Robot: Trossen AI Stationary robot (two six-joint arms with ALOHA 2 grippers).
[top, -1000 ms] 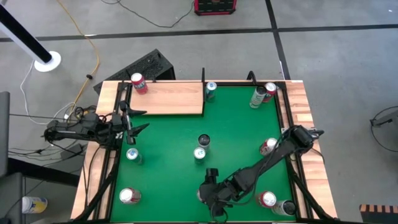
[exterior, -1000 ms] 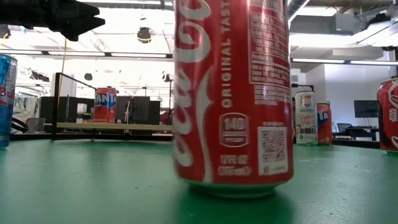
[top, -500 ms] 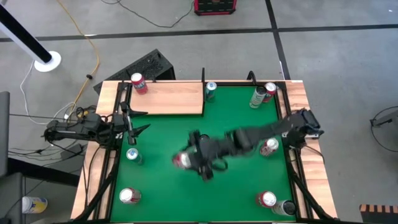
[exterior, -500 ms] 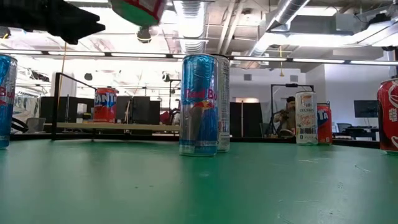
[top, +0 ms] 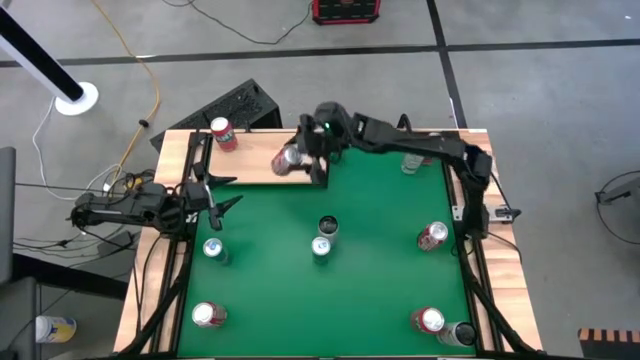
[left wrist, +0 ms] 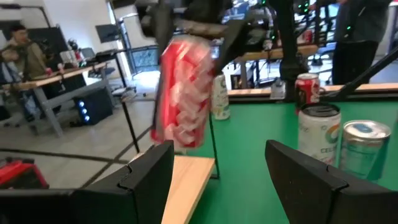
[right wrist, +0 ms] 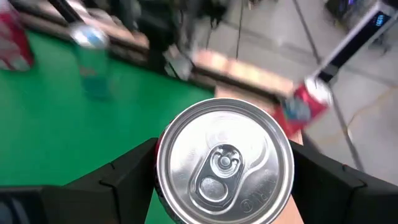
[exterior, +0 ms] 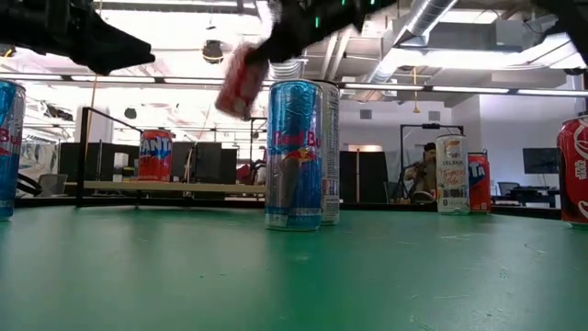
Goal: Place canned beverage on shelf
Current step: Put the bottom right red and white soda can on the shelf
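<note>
A red canned beverage (top: 291, 160) hangs tilted in the air over the right end of the pale-wood shelf (top: 255, 162), which lies on the green table's far left. My right gripper (top: 312, 152) is shut on it. The low view shows the can (exterior: 241, 81) high above the table. In the right wrist view its silver top (right wrist: 224, 163) fills the gap between my fingers. My left gripper (top: 222, 196) waits open at the table's left edge, and its wrist view looks at the can (left wrist: 185, 93). My right gripper pinches the can's side wall near its top end (left wrist: 180, 53) between its two fingers (right wrist: 121, 177), one on each side. The fingers lie along the can, with its top facing back toward the wrist. The can is lifted clear, slanting down over the shelf.
Another red can (top: 222, 133) stands on the shelf's far left corner. Several cans stand on the green felt: two in the middle (top: 324, 237), others at the far edge (top: 338, 143), the right (top: 431, 236), near right (top: 430, 320) and left (top: 213, 249). Black posts (top: 327, 120) rise at the far edge.
My right gripper has lifted the red can off the table at the near edge. It has swung up and across toward the far left, turning as it went. The can, upright on the felt before, now hangs tilted over the shelf's right end.
</note>
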